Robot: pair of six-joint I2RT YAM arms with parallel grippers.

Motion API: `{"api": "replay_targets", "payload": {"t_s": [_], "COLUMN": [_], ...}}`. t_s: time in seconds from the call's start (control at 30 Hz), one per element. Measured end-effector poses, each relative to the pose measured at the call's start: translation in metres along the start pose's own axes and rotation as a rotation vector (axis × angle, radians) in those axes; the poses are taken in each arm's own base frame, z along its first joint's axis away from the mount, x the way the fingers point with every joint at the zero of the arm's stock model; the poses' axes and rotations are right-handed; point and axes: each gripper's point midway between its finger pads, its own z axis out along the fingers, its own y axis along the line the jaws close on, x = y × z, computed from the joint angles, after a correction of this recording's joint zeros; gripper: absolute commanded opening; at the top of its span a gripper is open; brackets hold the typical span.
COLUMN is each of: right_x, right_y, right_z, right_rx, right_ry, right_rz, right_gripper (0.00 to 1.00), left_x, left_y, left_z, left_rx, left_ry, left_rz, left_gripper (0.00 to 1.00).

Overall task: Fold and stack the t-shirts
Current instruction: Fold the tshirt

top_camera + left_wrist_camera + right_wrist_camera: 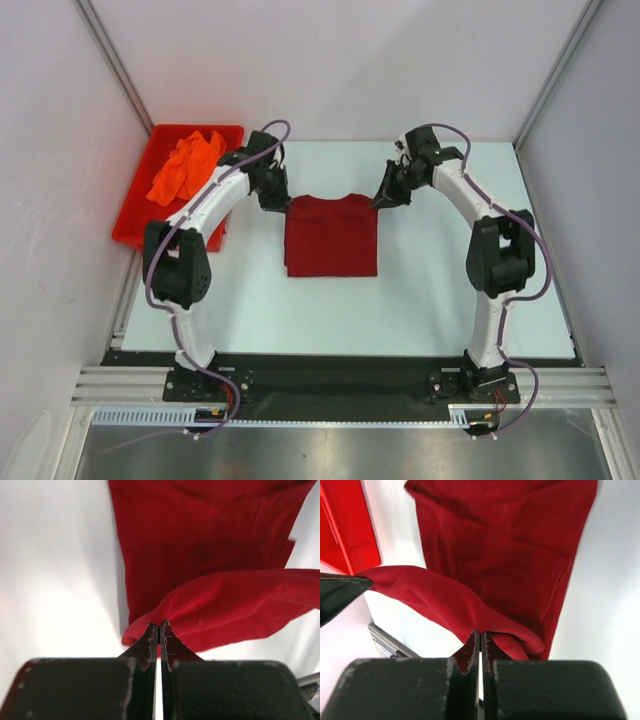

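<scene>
Maroon t-shirt (331,235) | left tool (159,626), right tool (480,632) pinching its far corners | risk: uneven pull skews fold, cloth slips

A: State of the left gripper (159,630)?
B: Jaws pinched together on an edge of the maroon t-shirt (200,540). Cloth puckers right at the tips.
A: How does the cloth lie?
B: The gripped edge lifts into a brighter fold running off to the right. The rest spreads flat beyond it on the white table (55,580), which shows on both sides of the shirt.
</scene>
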Motion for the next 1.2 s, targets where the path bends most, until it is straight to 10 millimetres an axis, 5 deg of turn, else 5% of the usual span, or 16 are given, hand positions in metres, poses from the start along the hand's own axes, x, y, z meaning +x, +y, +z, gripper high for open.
{"api": "replay_targets", "payload": {"t_s": [0.2,0.73,1.2], "right_x": [-0.017,-0.060,-0.072], "right_y": [-0.018,-0.027,-0.034], "right_z": [0.022,0.043,0.047], "right_rx": [0.006,-0.025,-0.036], "right_ry": [0.018,-0.016,-0.026], "right_rz": [0.035,0.043,0.076], "right_gripper": [0.00,0.00,0.00], "left_x": [-0.034,-0.045,-0.065], "left_y": [-0.007,-0.001,-0.004], "left_z": [0.020,0.055,0.068], "left_rx": [0.018,0.040,0.072], "left_ry": [-0.017,0.014,-0.039], "left_rz": [0.014,-0.005,-0.006], "left_gripper": [0.00,0.00,0.01]}}
